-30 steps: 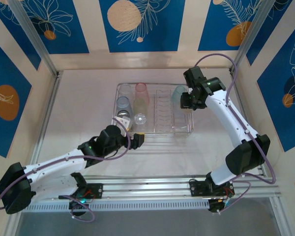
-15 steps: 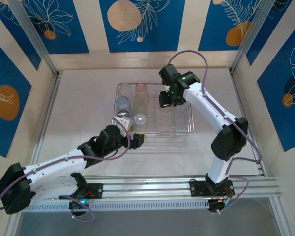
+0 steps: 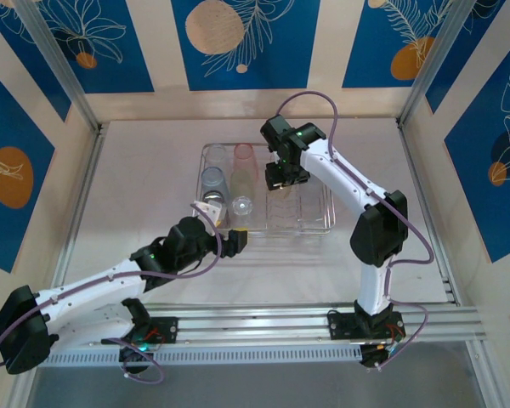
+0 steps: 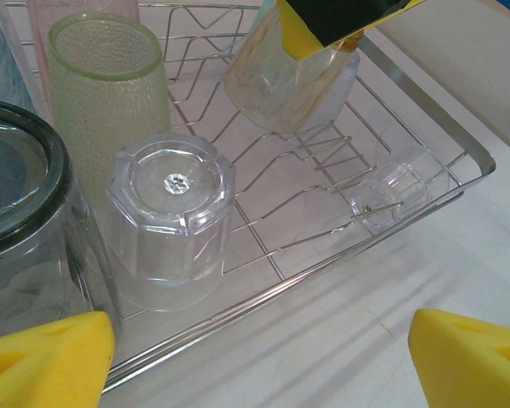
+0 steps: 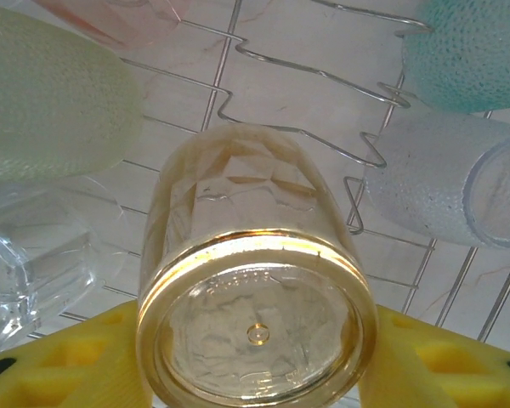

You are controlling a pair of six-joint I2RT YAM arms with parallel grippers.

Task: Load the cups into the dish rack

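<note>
An amber cup (image 5: 255, 280) hangs mouth-down over the wire floor of the dish rack (image 5: 238, 51), its base toward the camera. My right gripper (image 5: 257, 357) is opening around this cup, with a yellow finger on each side. From above, the right gripper (image 3: 278, 180) hovers over the middle of the rack (image 3: 323, 228). Seen from the left wrist, the amber cup (image 4: 289, 85) floats above the prongs. A clear cup (image 4: 172, 225) stands upside down in the rack's near corner, beside a yellow-green cup (image 4: 110, 110) and a smoky grey cup (image 4: 25, 238). My left gripper (image 4: 263, 348) is open over bare table just outside the rack's front rim (image 4: 459, 136).
A teal cup (image 5: 467, 51) and a frosted cup (image 5: 459, 183) lying on its side sit right of the amber one. A pink cup (image 3: 245, 155) and a clear cup (image 3: 216, 155) stand in the rack's back left. White table surrounds the rack; metal frame posts (image 3: 72, 85) border it.
My right arm has swung left from the rack's right end to its middle, carrying the amber cup. The left gripper has edged slightly along the rack's front rim.
</note>
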